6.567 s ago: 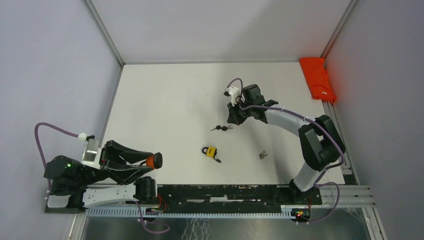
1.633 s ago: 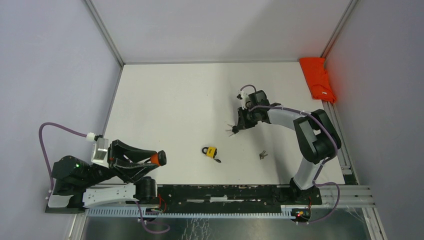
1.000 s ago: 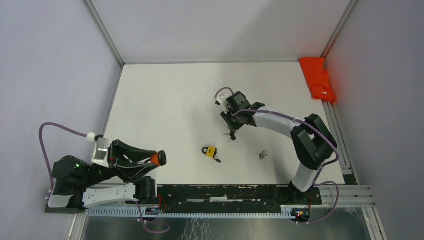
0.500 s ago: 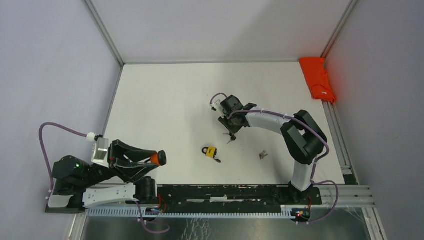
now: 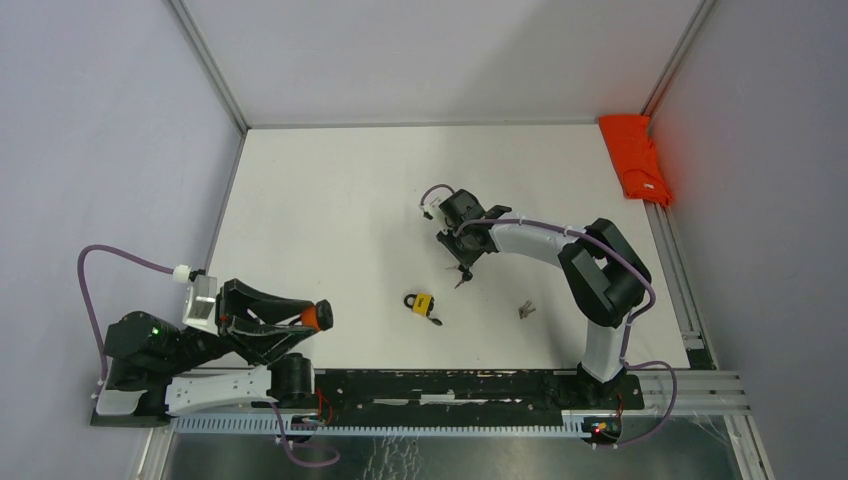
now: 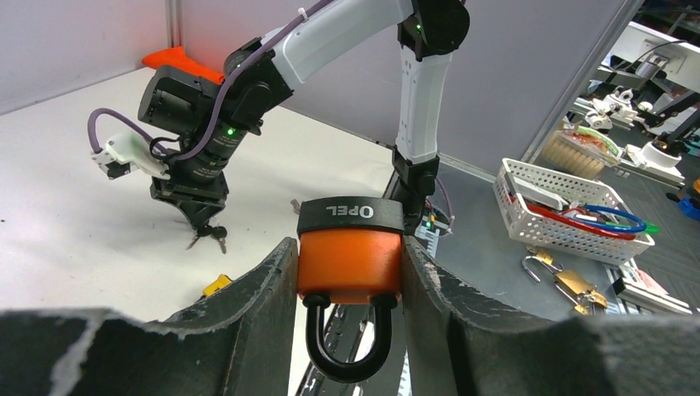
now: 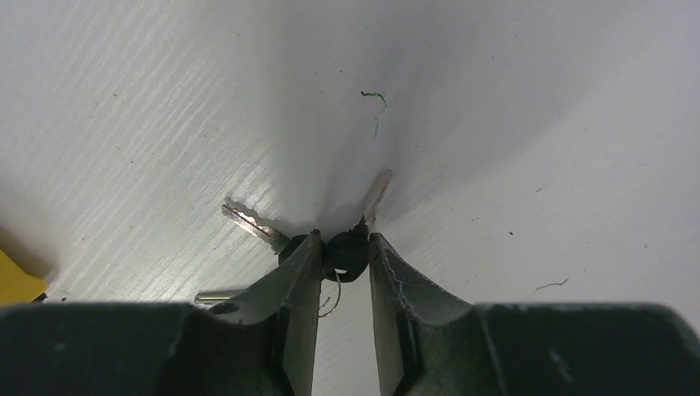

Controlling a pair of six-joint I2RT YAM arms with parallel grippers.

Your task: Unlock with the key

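An orange padlock (image 6: 350, 264) with a black cap and black shackle sits clamped between my left gripper's (image 6: 351, 256) fingers, shackle toward the camera. In the top view the padlock (image 5: 316, 317) is held above the table's near left. My right gripper (image 7: 342, 243) is closing on the black head of a key (image 7: 347, 254), whose blade points away toward the table. Two more keys (image 7: 250, 223) fan out to the left on the same ring. From above, the right gripper (image 5: 462, 268) points down at mid-table, with the key bunch (image 5: 459, 283) at its tips.
A yellow padlock (image 5: 422, 303) lies on the white table just near-left of the right gripper. Another small key set (image 5: 525, 310) lies to the right. An orange cloth (image 5: 636, 158) sits at the far right edge. A white basket (image 6: 569, 210) stands off the table.
The right gripper has come down onto the key bunch, then almost stopped. The left arm and orange padlock have moved slightly right.
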